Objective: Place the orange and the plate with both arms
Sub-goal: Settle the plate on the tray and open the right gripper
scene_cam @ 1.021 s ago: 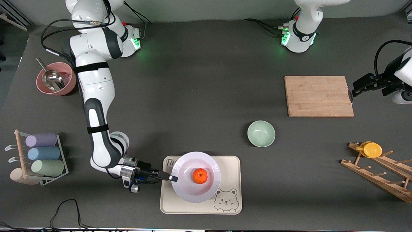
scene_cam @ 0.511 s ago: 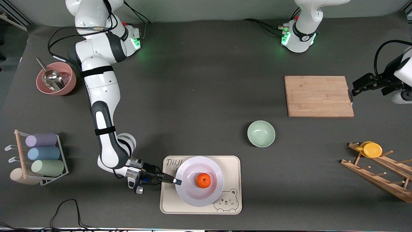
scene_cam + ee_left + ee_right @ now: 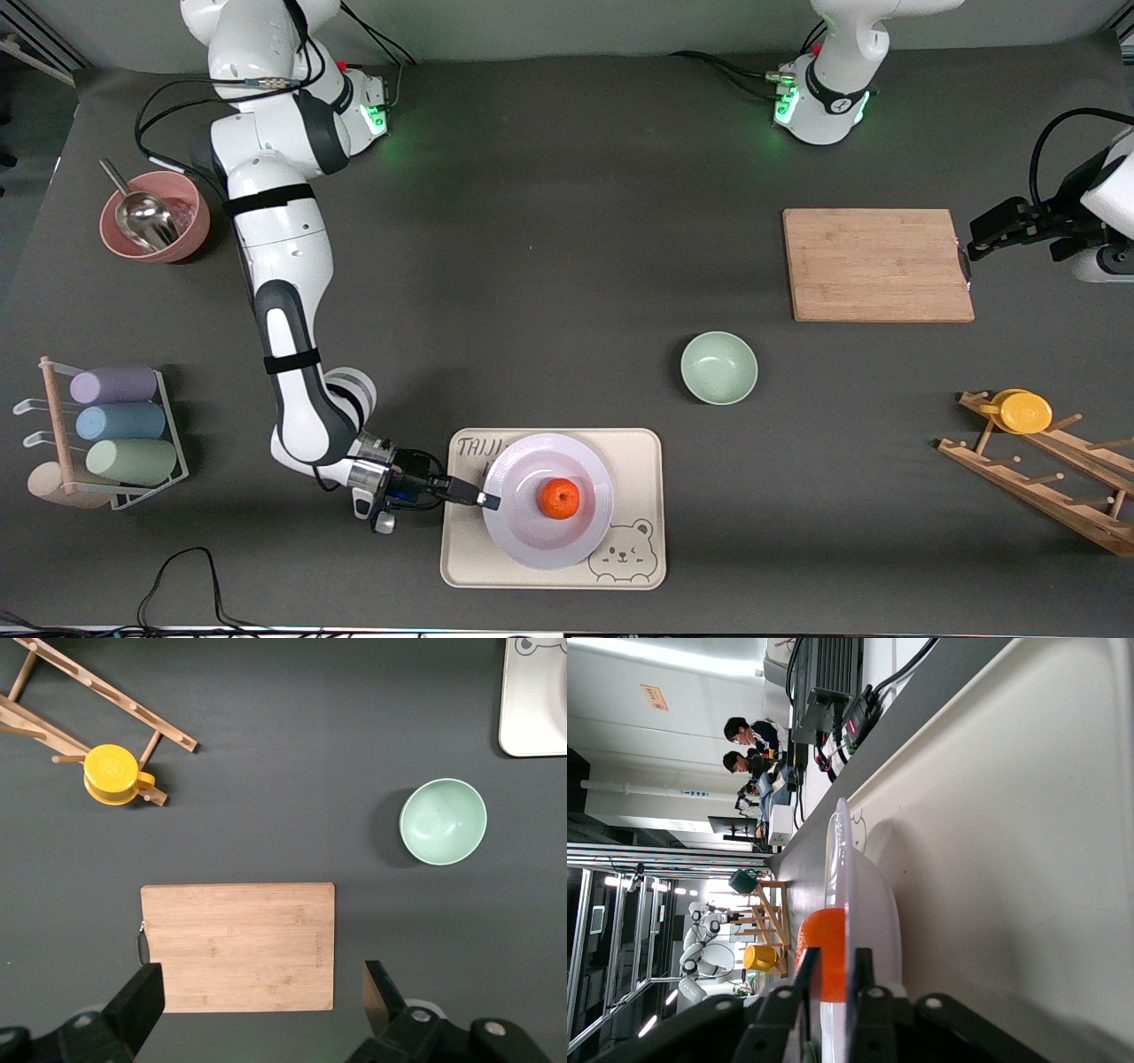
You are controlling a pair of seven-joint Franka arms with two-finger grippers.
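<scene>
1. A pink bowl [image 3: 155, 217] with a metal scoop [image 3: 142, 213] sits at the table's 10 o'clock.
2. A rack of cups [image 3: 111, 425] stands at 8 o'clock.
3. The right gripper [image 3: 483, 499] is at the plate's 9 o'clock, right at the rim. In the right wrist view the rim runs into it [image 3: 833, 961]; I cannot tell whether it clamps the rim.
4. The tray [image 3: 638, 461] lies at the table's 6 o'clock.
5. The plate [image 3: 532, 540] rests flat on the tray and covers less than half of it.
6. The orange [image 3: 560, 498] sits in the plate, just toward 3 o'clock of its middle.
7. A green bowl [image 3: 718, 368] stands at the tray's 1 o'clock, well apart.
8. A board [image 3: 877, 264] lies at the green bowl's 1 o'clock.
9. The left gripper [image 3: 972, 251] waits in the air at the board's 3 o'clock edge, fingers [image 3: 142, 1001] spread wide and holding nothing.
10. A wooden rack [image 3: 1045, 478] with a yellow cup [image 3: 1023, 412] is at the table's 4 o'clock.
</scene>
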